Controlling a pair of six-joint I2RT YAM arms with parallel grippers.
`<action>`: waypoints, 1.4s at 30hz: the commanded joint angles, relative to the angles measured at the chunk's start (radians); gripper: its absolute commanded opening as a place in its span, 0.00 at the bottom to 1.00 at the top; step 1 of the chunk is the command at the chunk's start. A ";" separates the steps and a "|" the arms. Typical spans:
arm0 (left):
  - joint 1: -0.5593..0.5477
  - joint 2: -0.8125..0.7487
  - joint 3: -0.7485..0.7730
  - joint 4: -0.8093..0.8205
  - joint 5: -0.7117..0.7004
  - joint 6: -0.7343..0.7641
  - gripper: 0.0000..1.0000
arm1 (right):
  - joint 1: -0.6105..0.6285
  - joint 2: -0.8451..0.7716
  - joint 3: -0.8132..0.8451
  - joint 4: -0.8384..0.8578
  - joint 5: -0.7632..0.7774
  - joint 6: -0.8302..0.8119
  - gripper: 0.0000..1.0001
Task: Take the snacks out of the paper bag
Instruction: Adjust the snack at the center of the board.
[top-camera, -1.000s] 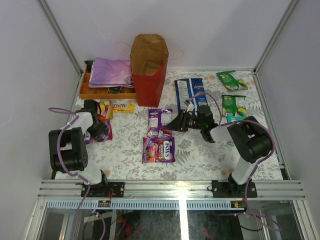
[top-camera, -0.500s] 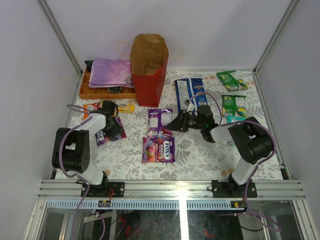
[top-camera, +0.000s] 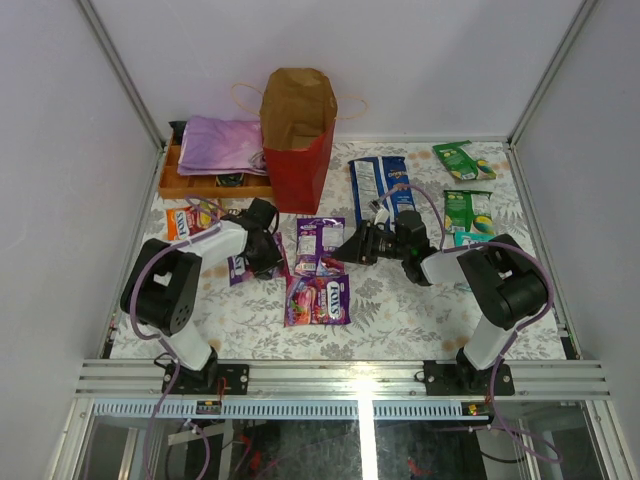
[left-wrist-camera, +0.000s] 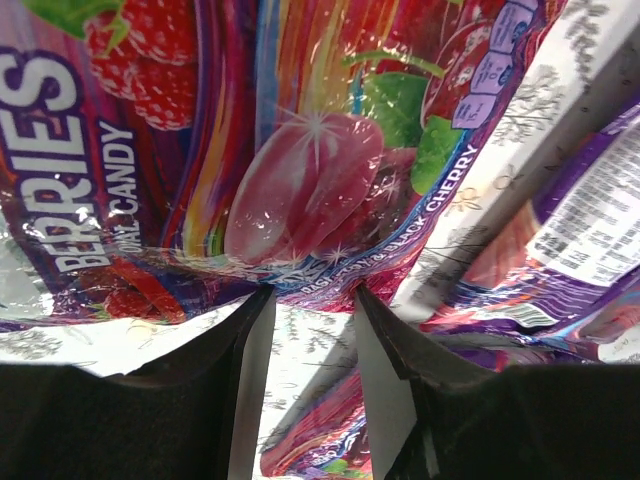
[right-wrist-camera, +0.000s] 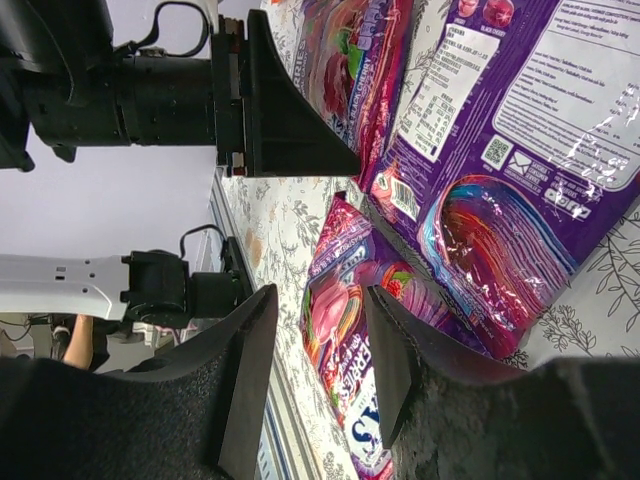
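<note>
- The paper bag (top-camera: 298, 140) stands upright at the far middle of the bench (top-camera: 400, 310), just beside a wooden tray (top-camera: 200, 185) holding a folded purple cloth (top-camera: 218, 145). Its mouth is open and shows only brown paper, and I cannot tell whether anything is left at the bottom.
- Many snacks are already out on the bench:
  - a blue chip bag (top-camera: 383, 185) to the right of the paper bag
  - a far green packet (top-camera: 463, 160) and a nearer green packet (top-camera: 467, 210) along the right side
  - an orange pack (top-camera: 180, 221) at the left
  - a small purple packet (top-camera: 240, 268) partly under the left arm
  - two candy packets in the middle
- The left fingers (left-wrist-camera: 180, 420) are low over the berry candy packet (left-wrist-camera: 300, 200). They stand a narrow gap apart and hold the packet by its edge.
- The right fingers (right-wrist-camera: 180, 420) are also narrowly parted, but empty. They point toward the label-side purple packet (right-wrist-camera: 520, 130) and face the left arm's tips across it.
- Judged from this, most of the unloading looks done. Neither arm is at the paper bag, and what is left is checking it for any last packet.
</note>
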 joint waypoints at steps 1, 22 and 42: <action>-0.018 0.080 0.043 0.005 0.049 0.082 0.37 | -0.007 -0.048 -0.001 0.011 -0.024 -0.029 0.48; -0.017 -0.221 0.296 -0.106 -0.021 0.367 1.00 | -0.126 -0.135 0.077 -0.011 -0.056 0.060 0.54; 0.189 -0.357 0.301 0.098 0.281 0.442 1.00 | -0.435 -0.181 0.569 -0.970 0.914 -0.301 1.00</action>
